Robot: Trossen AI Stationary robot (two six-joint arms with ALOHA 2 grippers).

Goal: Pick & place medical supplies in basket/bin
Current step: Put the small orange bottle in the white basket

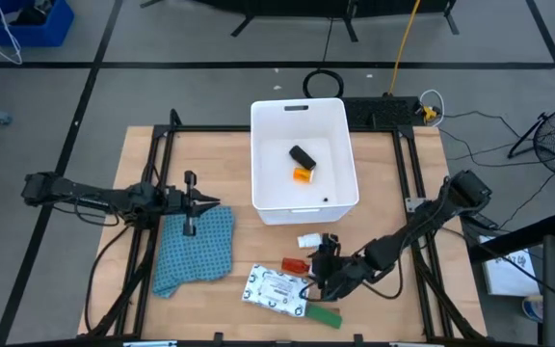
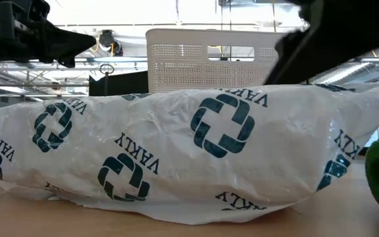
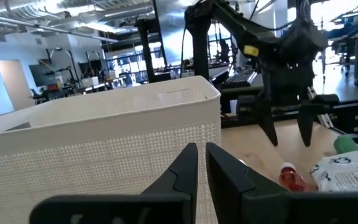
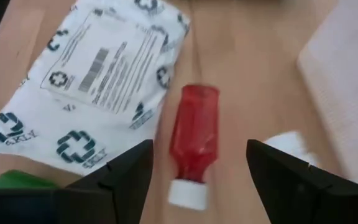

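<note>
Fingers of your right gripper (image 4: 197, 180) stood wide apart above the red-orange bottle (image 4: 193, 142), which lay on its side on the worktop (image 1: 393, 173) with its white cap towards the camera, untouched. Just beside the bottle lay the white printed flat packet (image 1: 276, 288), with the green block (image 1: 323, 314) at its near corner and the small white cylinder (image 1: 308, 240) close by, towards the tub. You had the white tub (image 1: 335, 120) at the far middle of the worktop, already holding the black block (image 1: 303, 155) and the orange piece (image 1: 302, 174). Your left gripper (image 1: 206, 204) hung over the blue cloth (image 1: 197, 249), near the tub's left wall, its fingers (image 3: 182, 174) drawn narrow with only a slim gap and holding nothing.
</note>
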